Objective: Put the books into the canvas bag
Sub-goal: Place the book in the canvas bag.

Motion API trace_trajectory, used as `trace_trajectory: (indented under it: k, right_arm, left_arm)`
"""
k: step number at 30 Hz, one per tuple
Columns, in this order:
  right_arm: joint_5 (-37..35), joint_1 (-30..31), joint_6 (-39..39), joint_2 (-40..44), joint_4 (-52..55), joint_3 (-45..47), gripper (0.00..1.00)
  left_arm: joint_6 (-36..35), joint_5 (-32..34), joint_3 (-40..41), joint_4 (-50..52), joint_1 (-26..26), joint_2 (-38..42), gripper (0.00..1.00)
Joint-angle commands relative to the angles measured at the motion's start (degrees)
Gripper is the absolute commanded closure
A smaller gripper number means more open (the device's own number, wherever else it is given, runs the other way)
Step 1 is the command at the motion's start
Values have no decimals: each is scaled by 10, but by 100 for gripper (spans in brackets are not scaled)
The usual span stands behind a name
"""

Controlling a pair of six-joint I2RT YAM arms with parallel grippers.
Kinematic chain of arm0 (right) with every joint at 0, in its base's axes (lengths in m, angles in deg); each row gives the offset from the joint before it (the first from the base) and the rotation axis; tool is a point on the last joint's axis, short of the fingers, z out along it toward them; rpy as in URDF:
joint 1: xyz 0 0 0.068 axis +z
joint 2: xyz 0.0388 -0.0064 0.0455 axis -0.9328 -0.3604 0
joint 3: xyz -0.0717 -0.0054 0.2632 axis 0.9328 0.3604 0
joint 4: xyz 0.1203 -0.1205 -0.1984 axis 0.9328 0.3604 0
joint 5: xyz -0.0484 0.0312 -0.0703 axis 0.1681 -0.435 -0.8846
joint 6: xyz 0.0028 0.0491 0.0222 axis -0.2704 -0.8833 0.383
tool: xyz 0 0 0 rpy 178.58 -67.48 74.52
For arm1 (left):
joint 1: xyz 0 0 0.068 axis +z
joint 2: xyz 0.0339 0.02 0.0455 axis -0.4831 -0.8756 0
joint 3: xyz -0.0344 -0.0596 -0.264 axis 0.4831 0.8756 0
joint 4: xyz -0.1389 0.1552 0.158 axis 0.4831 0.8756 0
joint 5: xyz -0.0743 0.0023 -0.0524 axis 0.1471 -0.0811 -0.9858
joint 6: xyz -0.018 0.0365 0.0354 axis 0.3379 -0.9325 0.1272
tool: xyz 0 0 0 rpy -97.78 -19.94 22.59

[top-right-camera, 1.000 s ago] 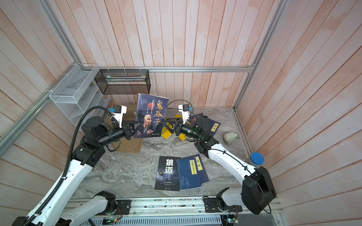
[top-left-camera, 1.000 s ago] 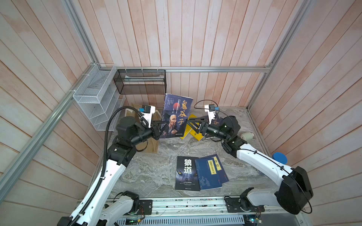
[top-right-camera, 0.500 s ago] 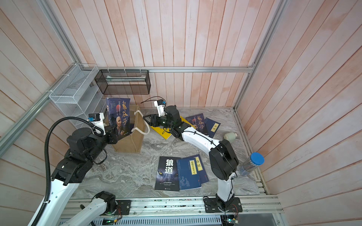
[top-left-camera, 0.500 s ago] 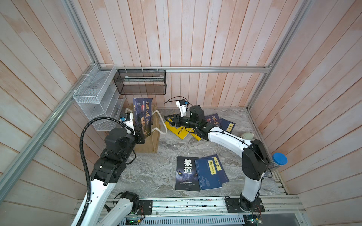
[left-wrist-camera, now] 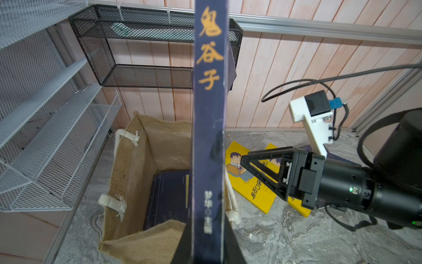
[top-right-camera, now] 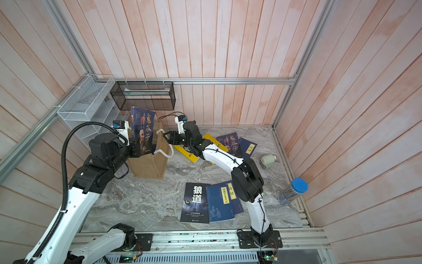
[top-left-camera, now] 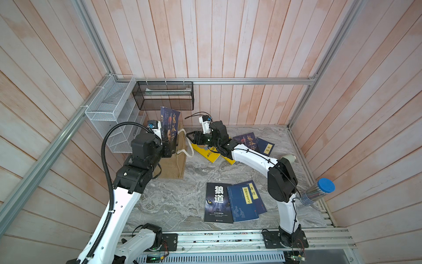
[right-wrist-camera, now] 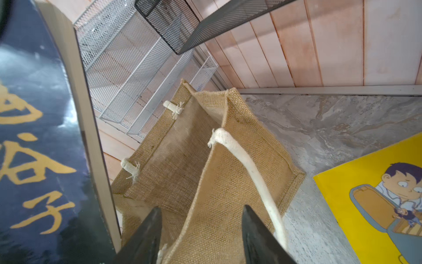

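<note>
Overhead, pale pink plank walls (top-left-camera: 228, 45) box in a grey veined marble counter (top-left-camera: 178, 198), with a white mesh rack (top-left-camera: 107, 107) and a black mesh basket (top-left-camera: 164, 96) in the far left corner. The left fingers (left-wrist-camera: 230, 242) are clamped on a navy book (left-wrist-camera: 209, 137), its spine reading 鬼谷子, held upright over the mouth of the tan burlap canvas bag (top-left-camera: 173, 164). Another navy book (left-wrist-camera: 169, 196) lies inside. The right fingers (right-wrist-camera: 150, 228) stand half apart just right of the bag; contact is unclear. Flat on the counter lie the black 狼道 book (top-left-camera: 217, 203) with a wolf eye, the navy 论语 book (top-left-camera: 266, 146) and a yellow cartoon book (top-left-camera: 205, 153).
</note>
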Motion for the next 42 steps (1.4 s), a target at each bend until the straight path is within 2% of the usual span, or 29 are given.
trace_trajectory:
  k: [1, 11, 16, 20, 24, 30, 35, 42]
  right_arm:
    - [-18, 6, -3, -17, 28, -24, 44]
    - [22, 25, -15, -60, 50, -88, 44]
    - [40, 34, -16, -79, 64, -122, 44]
    - [31, 38, -3, -101, 101, -157, 46]
    - [20, 43, 12, -102, 106, -165, 48]
    - [0, 45, 36, -103, 132, -184, 51]
    - [21, 45, 35, -106, 118, -182, 52]
    - [37, 45, 26, -114, 123, -181, 56]
  left_arm:
    - [-12, -34, -42, -37, 15, -22, 100]
    - [-26, -56, -88, -55, 44, -60, 100]
    - [-43, -74, -73, -39, 84, -84, 100]
    - [-33, -125, -44, -32, 124, -96, 100]
    - [-42, -176, -51, 8, 153, -124, 100]
    - [-42, -220, -45, 44, 169, -144, 100]
    - [-48, -230, -67, 84, 170, -170, 100]
    - [-33, -192, -62, 96, 170, -173, 100]
